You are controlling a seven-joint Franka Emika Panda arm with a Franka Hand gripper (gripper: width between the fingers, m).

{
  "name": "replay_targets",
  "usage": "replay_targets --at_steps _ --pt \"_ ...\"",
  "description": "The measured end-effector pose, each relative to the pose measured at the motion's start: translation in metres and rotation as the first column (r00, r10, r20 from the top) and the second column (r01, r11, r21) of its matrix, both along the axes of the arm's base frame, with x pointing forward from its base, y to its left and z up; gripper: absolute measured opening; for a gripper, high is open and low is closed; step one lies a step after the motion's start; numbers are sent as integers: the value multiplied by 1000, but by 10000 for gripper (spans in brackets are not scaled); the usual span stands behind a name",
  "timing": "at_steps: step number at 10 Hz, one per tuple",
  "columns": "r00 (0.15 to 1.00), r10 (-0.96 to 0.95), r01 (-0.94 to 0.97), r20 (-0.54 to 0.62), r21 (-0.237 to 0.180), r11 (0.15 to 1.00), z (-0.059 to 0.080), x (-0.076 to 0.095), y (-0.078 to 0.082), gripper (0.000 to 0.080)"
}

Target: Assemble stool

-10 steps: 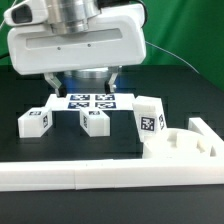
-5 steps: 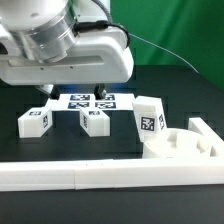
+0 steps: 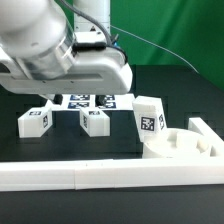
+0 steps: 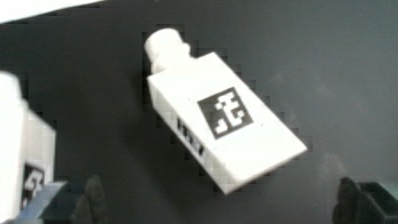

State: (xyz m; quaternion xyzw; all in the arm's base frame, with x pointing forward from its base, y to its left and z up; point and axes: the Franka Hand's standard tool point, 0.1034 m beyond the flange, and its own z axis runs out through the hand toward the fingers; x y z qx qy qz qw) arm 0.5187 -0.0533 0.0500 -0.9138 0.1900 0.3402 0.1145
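Three white stool legs with tags lie on the black table: one on the exterior view's left (image 3: 35,120), one in the middle (image 3: 95,121), one standing on the right (image 3: 149,122). The round white seat (image 3: 176,146) sits in the rail's corner on the right. My white hand (image 3: 75,70) hangs above the left and middle legs and its dark fingertips show below it. In the wrist view my gripper (image 4: 222,205) is open and empty. One leg (image 4: 217,110) with a peg end lies just beyond the dark fingertips (image 4: 79,200), and a second leg (image 4: 22,140) shows at the edge.
The marker board (image 3: 92,101) lies flat behind the legs, partly under my hand. The long white border rail (image 3: 90,176) runs along the front and turns up around the seat on the exterior view's right (image 3: 203,135). A cable hangs behind the arm.
My hand has swung toward the exterior view's left and come lower, now covering part of the marker board. The legs and seat have not moved.
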Motion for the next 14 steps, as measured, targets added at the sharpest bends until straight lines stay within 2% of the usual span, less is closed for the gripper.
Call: replay_targets --at_steps 4,9,14 --pt "999 -30 30 -18 -35 999 -15 0 13 649" --pt "999 -32 32 -4 -51 998 -31 -3 22 649" --pt "999 -41 41 -15 -52 998 -33 -8 21 649"
